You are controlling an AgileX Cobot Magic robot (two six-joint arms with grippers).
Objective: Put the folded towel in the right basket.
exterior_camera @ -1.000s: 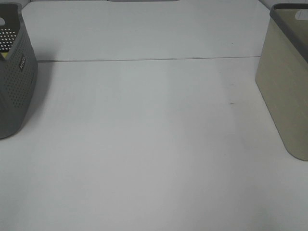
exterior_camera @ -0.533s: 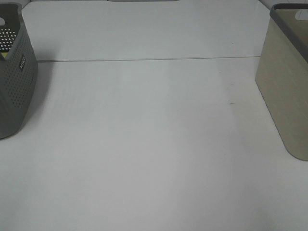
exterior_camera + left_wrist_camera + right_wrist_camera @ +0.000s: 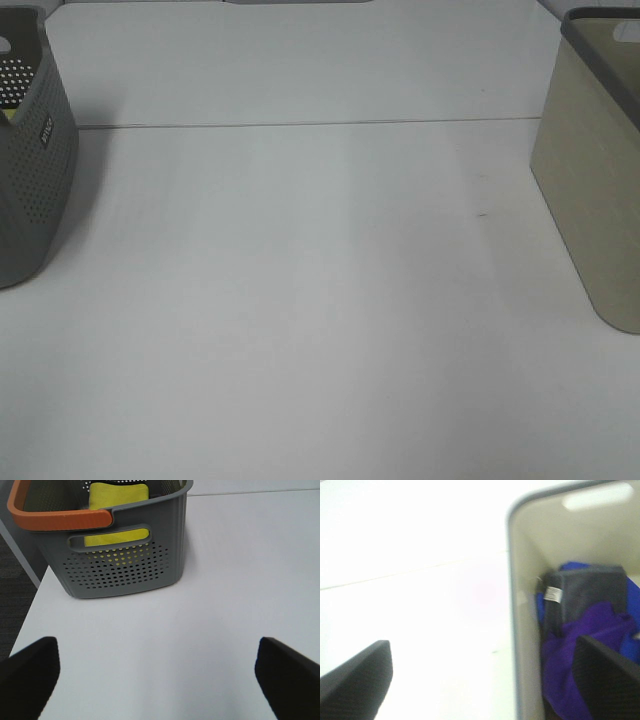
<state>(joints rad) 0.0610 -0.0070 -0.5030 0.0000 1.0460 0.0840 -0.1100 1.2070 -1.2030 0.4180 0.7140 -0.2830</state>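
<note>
The right basket (image 3: 592, 170) is beige with a grey rim and stands at the table's right edge. In the right wrist view its wall (image 3: 522, 620) is close, and inside lie a folded grey towel (image 3: 585, 592) with a white label, a purple cloth (image 3: 585, 635) and a blue cloth (image 3: 632, 605). My right gripper (image 3: 485, 680) is open and empty, above the basket's near wall. A folded yellow towel (image 3: 117, 492) lies in the grey perforated basket (image 3: 125, 565). My left gripper (image 3: 160, 680) is open and empty over the table in front of that basket. Neither gripper shows in the exterior high view.
The grey basket (image 3: 30, 170) stands at the table's left edge and has an orange handle (image 3: 55, 519). The white table (image 3: 320, 300) spans between the two baskets, with a seam line across its far part. The table's left edge drops to dark floor (image 3: 12, 600).
</note>
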